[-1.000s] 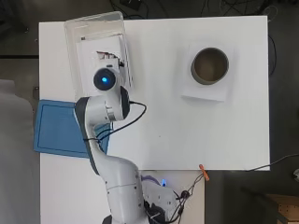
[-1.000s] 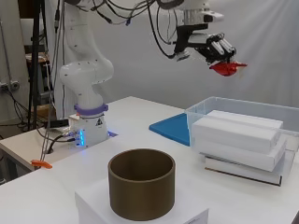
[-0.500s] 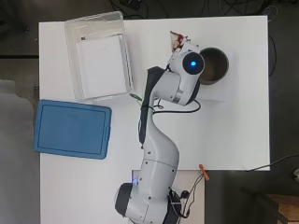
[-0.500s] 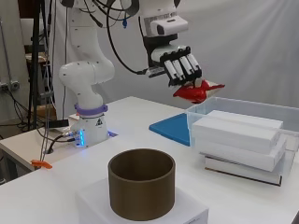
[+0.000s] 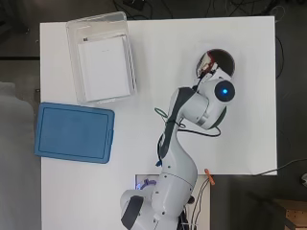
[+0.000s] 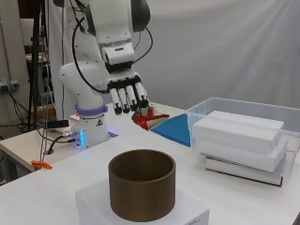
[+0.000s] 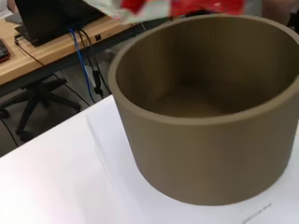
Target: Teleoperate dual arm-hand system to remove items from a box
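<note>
Just red packet [image 6: 149, 119] under fingertips [image 6: 140, 102]

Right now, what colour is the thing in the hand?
Mostly red with some white, the packet shows best in the side view.

1. The brown round container [image 6: 142, 190] is being left open at the top, and nothing is seen lying inside it in the wrist view.
2. The air above its rim is being occupied by the hand [image 6: 127, 97] and the red and white packet [image 6: 148, 119] pinched in it.
3. Bare table [image 5: 158, 57] is being left between the container and the clear box [image 5: 76, 57].
4. The box's inside is being filled by white boxes [image 6: 239, 136].
5. The table edge below the box is being taken up by the blue lid [image 5: 73, 132].
</note>
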`<state>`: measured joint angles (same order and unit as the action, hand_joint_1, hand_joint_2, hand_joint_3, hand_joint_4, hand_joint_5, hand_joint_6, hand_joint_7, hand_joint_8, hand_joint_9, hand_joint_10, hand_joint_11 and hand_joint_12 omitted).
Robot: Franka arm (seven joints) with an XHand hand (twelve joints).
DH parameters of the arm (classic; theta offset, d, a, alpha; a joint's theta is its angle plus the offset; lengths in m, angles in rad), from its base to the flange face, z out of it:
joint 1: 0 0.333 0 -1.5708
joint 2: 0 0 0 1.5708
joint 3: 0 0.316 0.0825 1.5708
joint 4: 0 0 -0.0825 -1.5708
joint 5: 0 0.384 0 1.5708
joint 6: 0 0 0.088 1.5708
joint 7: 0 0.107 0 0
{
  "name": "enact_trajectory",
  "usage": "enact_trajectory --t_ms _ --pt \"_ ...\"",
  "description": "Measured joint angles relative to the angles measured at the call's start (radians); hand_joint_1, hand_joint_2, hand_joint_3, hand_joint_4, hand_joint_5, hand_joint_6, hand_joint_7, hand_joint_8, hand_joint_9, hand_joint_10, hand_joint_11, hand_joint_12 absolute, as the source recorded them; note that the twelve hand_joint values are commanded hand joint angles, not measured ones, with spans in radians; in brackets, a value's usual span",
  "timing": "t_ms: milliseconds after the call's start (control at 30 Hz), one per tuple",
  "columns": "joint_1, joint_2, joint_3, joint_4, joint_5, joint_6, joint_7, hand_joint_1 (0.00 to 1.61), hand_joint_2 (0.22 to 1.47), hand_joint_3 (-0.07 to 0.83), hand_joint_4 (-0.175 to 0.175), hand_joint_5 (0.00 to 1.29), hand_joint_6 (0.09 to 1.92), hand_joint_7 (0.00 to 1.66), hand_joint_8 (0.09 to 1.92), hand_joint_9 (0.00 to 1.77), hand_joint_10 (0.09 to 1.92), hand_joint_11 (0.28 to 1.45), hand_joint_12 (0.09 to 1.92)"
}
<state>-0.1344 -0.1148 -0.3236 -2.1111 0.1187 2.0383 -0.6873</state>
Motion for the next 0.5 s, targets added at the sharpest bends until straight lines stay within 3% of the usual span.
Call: enact_trajectory --t_ms 67,100,167,200,267,300,333,367,400,433,500 --pt "-0.004 0.025 -0.003 0.007 -0.024 -0.001 0.042 0.90 1.31 0.000 0.093 0.63 1.50 0.69 1.88 0.96 1.92 0.72 1.76" --pt "-0.006 0.048 -0.004 0.023 -0.036 -0.005 0.073 0.88 1.31 -0.001 0.126 0.64 1.50 0.68 1.90 0.97 1.92 0.73 1.76" --pt "-0.007 0.091 -0.011 0.055 -0.058 -0.011 0.125 1.05 1.32 0.003 -0.065 0.62 1.38 0.66 1.84 0.92 1.92 0.69 1.73" --pt "0.000 0.103 -0.022 0.061 -0.075 -0.013 0.139 1.09 1.32 0.003 -0.119 0.61 1.42 0.65 1.75 0.91 1.92 0.68 1.72" --pt "0.027 0.114 -0.060 0.069 -0.122 -0.014 0.154 0.94 1.31 -0.001 0.060 0.64 1.46 0.67 1.73 0.93 1.92 0.68 1.71" --pt "0.040 0.121 -0.078 0.077 -0.137 -0.011 0.159 0.79 1.29 -0.002 0.086 0.54 1.09 0.64 1.33 0.86 1.58 0.62 1.44" --pt "0.046 0.136 -0.091 0.092 -0.139 -0.007 0.166 0.55 1.14 -0.018 0.050 0.33 0.64 0.40 0.79 0.57 1.03 0.50 0.97" --pt "0.044 0.157 -0.093 0.108 -0.127 -0.004 0.171 0.36 1.02 -0.020 0.000 0.18 0.33 0.22 0.42 0.33 0.59 0.42 0.58" --pt "0.036 0.188 -0.087 0.132 -0.103 -0.005 0.172 0.24 0.94 -0.014 -0.034 0.09 0.17 0.11 0.21 0.19 0.32 0.39 0.32" --pt "0.028 0.217 -0.080 0.155 -0.083 -0.015 0.164 0.17 0.89 -0.011 -0.052 0.04 0.09 0.05 0.10 0.11 0.17 0.38 0.18" --pt "0.008 0.290 -0.070 0.218 -0.041 -0.055 0.106 0.09 0.85 -0.009 -0.058 0.01 0.09 0.01 0.09 0.06 0.09 0.38 0.09"
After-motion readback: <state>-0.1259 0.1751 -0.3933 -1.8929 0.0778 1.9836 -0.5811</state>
